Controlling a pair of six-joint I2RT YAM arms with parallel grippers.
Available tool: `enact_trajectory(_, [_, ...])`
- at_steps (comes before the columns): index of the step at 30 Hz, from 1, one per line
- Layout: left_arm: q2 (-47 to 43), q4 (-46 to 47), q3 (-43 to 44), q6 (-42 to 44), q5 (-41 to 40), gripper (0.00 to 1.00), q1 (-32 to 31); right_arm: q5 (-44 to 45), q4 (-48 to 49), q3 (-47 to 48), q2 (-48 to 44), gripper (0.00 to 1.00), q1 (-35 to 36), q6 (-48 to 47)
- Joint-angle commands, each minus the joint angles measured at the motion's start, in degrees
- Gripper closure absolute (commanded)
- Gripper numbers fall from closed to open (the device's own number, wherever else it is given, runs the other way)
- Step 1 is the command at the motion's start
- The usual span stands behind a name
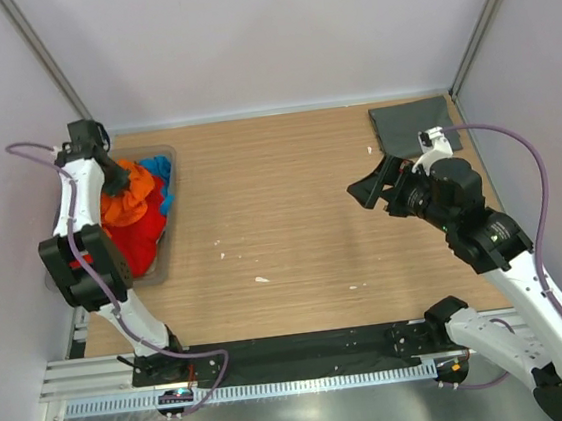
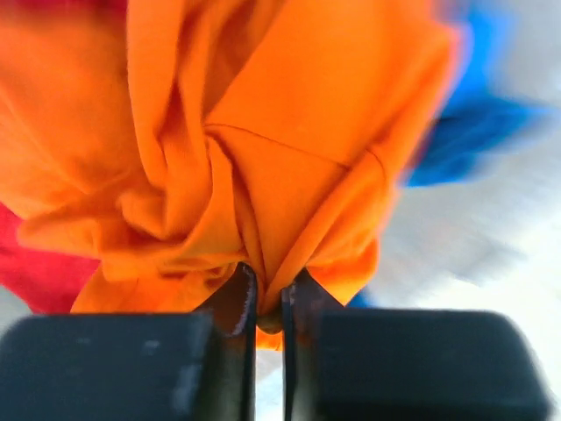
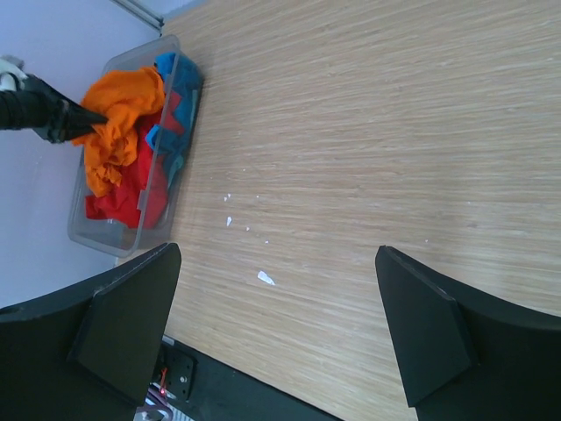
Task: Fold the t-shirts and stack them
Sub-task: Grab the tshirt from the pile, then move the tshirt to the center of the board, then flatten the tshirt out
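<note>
The orange t-shirt [image 2: 263,132] is pinched at a bunched fold by the clenched left gripper [image 2: 267,285] over the tub [image 3: 118,244] at the far left, with the wide-spread right gripper [image 1: 364,190] stationed well apart to its right.

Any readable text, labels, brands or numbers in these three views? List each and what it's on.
No text can be read in any view.
orange t-shirt: plain, no print showing.
dark grey t-shirt: plain on the side that shows.
clear tub: no label visible.
small lit part by the left arm's base: too small to tell whether it carries any marking.
</note>
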Motion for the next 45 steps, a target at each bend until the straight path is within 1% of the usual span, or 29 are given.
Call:
enact_trajectory(1, [-10.2, 3.1, 11.0, 4.6, -0.2, 0.9, -5.2, 0.8, 1.2, 2.3, -1.5, 0.0, -0.1, -0.7])
enact_trajectory(3, [-11.4, 2.0, 19.3, 5.2, -0.3, 0.85, -7.1, 0.8, 1.3, 2.3, -1.3, 0.0, 0.0, -0.2])
enact_trajectory(5, [-11.6, -0.1, 24.9, 5.7, 0.4, 0.85, -9.7, 0.6, 1.7, 2.3, -1.1, 0.0, -0.1, 0.7])
enact_trajectory(6, [-11.5, -1.3, 30.2, 5.8, 0.4, 0.84, -10.5, 0.5, 1.9, 2.2, -0.9, 0.0, -0.1, 1.1])
enact_trajectory(7, [-11.1, -2.5, 32.4, 5.8, 0.6, 0.9, -12.0, 0.4, 2.0, 2.3, -0.8, 0.0, -0.1, 1.6])
enact_trajectory(9, [-11.5, -3.6, 34.9, 5.2, 4.9, 0.97, -13.2, 0.3, 2.2, 2.2, -0.8, 0.0, -0.1, 2.3])
enact_trajectory(10, [-12.2, -2.5, 34.1, 4.8, 7.9, 1.0, -14.1, 0.3, 2.2, 2.0, -0.8, 0.0, -0.1, 2.8])
enact_trajectory(11, [-13.2, 2.1, 32.4, 4.4, 16.8, 1.0, -16.2, 0.3, 2.4, 1.9, -0.8, 0.0, -0.1, 3.1])
enact_trajectory(12, [-15.8, 5.1, 30.4, 2.8, 22.0, 1.0, -18.4, 0.3, 2.5, 1.7, -0.9, 0.0, -0.1, 3.1])
enact_trajectory(13, [-17.2, 8.4, 24.6, 1.4, 26.5, 1.0, -19.6, 0.4, 2.5, 1.6, -0.9, 0.0, -0.1, 3.2])
enact_trajectory(14, [-18.6, 15.2, 21.2, 0.0, 33.4, 1.0, -20.8, 0.6, 2.2, 1.5, -1.1, 0.0, -0.1, 2.7])
enact_trajectory(16, [-23.2, 22.1, 13.2, -4.0, 36.7, 0.98, -26.1, 2.0, 0.9, 1.6, -1.4, 0.0, -0.1, 2.3])
enact_trajectory(17, [-24.5, 25.6, 6.4, -5.7, 38.0, 0.97, -29.3, 4.4, 0.3, 1.9, -1.5, 0.0, -0.1, 1.9])
enact_trajectory(18, [-25.5, 26.5, 2.5, -5.7, 37.8, 0.93, -29.4, 4.9, -0.3, 1.9, -1.5, 0.0, -0.1, 1.7])
enact_trajectory(19, [-26.8, 26.8, -0.9, -5.5, 37.7, 0.87, -32.5, 5.7, -1.2, 1.9, -1.5, 0.0, -0.1, 1.3])
enact_trajectory(20, [-27.4, 26.8, -8.0, -5.2, 37.2, 0.84, -33.9, 6.8, -3.1, 2.0, -1.3, 0.0, -0.1, 1.1])
enact_trajectory(22, [-28.2, 26.3, -15.0, -4.6, 35.4, 0.76, -36.7, 9.3, -6.3, 2.2, -0.8, 0.0, -0.1, 0.2])
enact_trajectory(24, [-28.6, 24.5, -24.0, -3.8, 32.8, 0.69, -37.5, 10.5, -7.9, 1.5, -0.1, 0.0, -0.1, -0.4])
enact_trajectory(26, [-29.4, 19.6, -27.7, -1.4, 25.6, 0.6, -37.4, 11.7, -9.0, 0.5, 0.0, 0.0, -0.1, -0.5])
enact_trajectory(27, [-29.6, 18.2, -29.8, -0.8, 23.7, 0.46, -37.5, 12.1, -9.2, -0.8, 0.0, 0.0, -0.1, 0.1])
enact_trajectory(28, [-30.1, 17.5, -30.6, -0.2, 22.4, 0.41, -37.6, 12.6, -9.2, -1.5, 0.0, 0.0, -0.1, 0.5])
enact_trajectory(30, [-31.1, 16.2, -32.1, 0.9, 20.1, 0.39, -38.0, 13.5, -8.1, -3.9, 0.2, 0.0, -0.1, 1.4])
enact_trajectory(33, [-31.1, 17.7, -33.4, 0.6, 21.0, 0.37, -38.6, 13.6, -3.4, -8.1, 2.0, 0.01, -0.1, 1.9])
enact_trajectory(36, [-28.4, 20.0, -34.6, 0.2, 22.1, 0.34, -40.1, 12.7, 1.6, -10.7, 5.6, 0.05, -0.1, -0.2])
enact_trajectory(37, [-27.5, 21.1, -35.2, 0.2, 22.3, 0.34, -40.6, 12.8, 3.2, -11.0, 9.0, 0.07, -0.2, -0.6])
enact_trajectory(38, [-26.1, 21.5, -35.3, 0.1, 22.8, 0.34, -41.0, 13.1, 3.7, -10.9, 10.8, 0.14, -0.5, -1.0])
enact_trajectory(41, [-22.1, 23.5, -36.6, -0.6, 22.6, 0.34, -42.7, 11.8, 7.1, -10.6, 17.2, 0.25, -2.5, -1.4])
enact_trajectory(44, [-18.5, 25.5, -37.8, -1.8, 20.7, 0.32, -43.3, 10.6, 11.3, -11.5, 22.5, 0.31, -6.0, -1.6])
enact_trajectory(45, [-17.6, 25.9, -38.0, -2.6, 19.8, 0.32, -43.3, 8.1, 12.3, -11.7, 23.7, 0.31, -7.3, -1.8])
